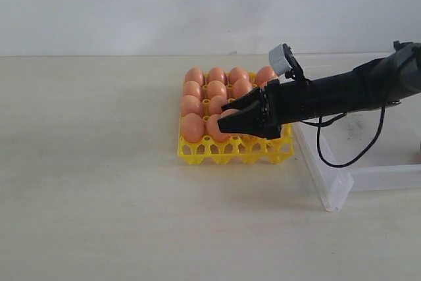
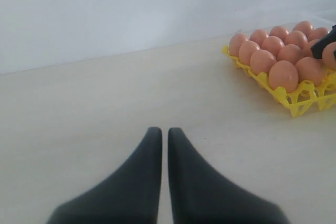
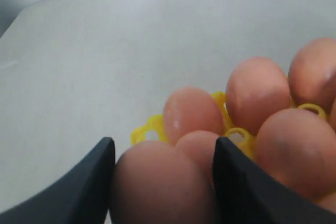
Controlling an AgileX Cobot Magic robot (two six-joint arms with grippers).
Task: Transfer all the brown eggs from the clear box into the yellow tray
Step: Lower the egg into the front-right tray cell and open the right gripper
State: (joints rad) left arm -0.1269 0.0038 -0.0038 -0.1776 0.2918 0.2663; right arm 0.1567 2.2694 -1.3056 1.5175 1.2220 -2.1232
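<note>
Starting with the right gripper (image 1: 223, 116): we find its jaws about halfway apart and clamped on one brown egg (image 3: 157, 187), a dark finger pressed against each side of the shell. The held egg hangs at the front edge of the yellow tray (image 1: 227, 153), in the third column from the tray's left corner. We cannot tell whether it already touches a cup. The left gripper (image 2: 164, 130) is closed on nothing, with only a thin slit between its fingers. It hangs over bare table, well apart from the tray.

Surface: a pale, matte beige table (image 1: 99, 182). Behind its far edge stands a plain white wall (image 1: 197, 4). The tray sits around the table's middle, nearer the far edge than the near one. The clear box (image 1: 335, 185) lies just beside the tray's right edge and runs out of view to the right. Its floor shows dark smudges.

Counts: one tray, one box, two grippers. In the left wrist view we count thirteen eggs seated in the tray: four in each of the two left columns, three at the back of the third and two at the back of the fourth. The held egg makes fourteen. The right arm hides part of the tray's right side.
</note>
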